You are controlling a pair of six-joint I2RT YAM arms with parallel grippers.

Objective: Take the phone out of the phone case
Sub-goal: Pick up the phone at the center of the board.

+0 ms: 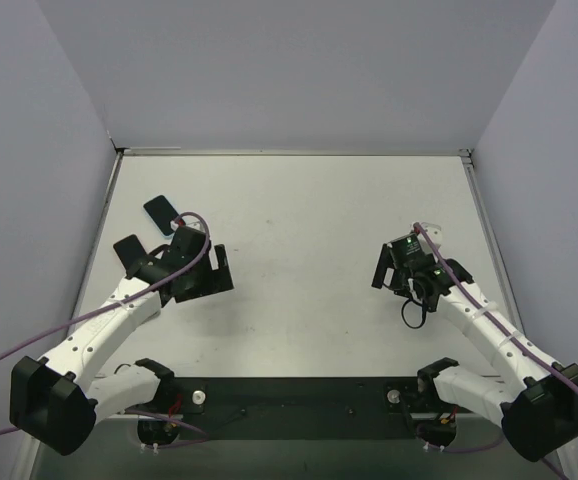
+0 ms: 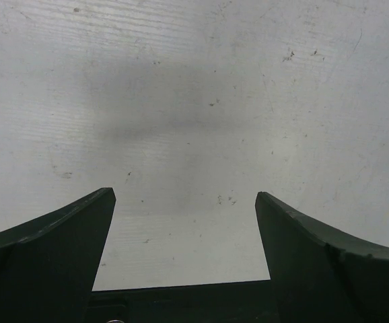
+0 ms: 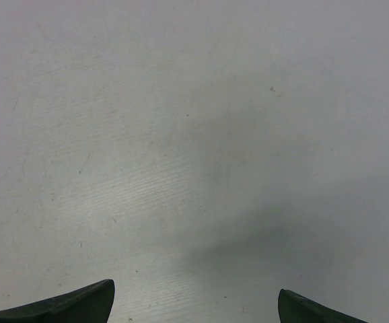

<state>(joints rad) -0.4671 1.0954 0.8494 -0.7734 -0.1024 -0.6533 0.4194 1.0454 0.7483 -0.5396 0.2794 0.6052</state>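
Observation:
Two flat black rectangles lie at the far left of the table, one (image 1: pixel 159 212) behind my left arm and one (image 1: pixel 129 250) beside its wrist. I cannot tell which is the phone and which the case. My left gripper (image 1: pixel 209 272) is open and empty to their right, over bare table; its wrist view (image 2: pixel 184 195) shows only the white surface between the fingers. My right gripper (image 1: pixel 384 268) is open and empty over bare table at the right (image 3: pixel 194 293).
The white table (image 1: pixel 299 220) is boxed in by grey walls on the left, back and right. A black mounting strip (image 1: pixel 299 395) with both arm bases runs along the near edge.

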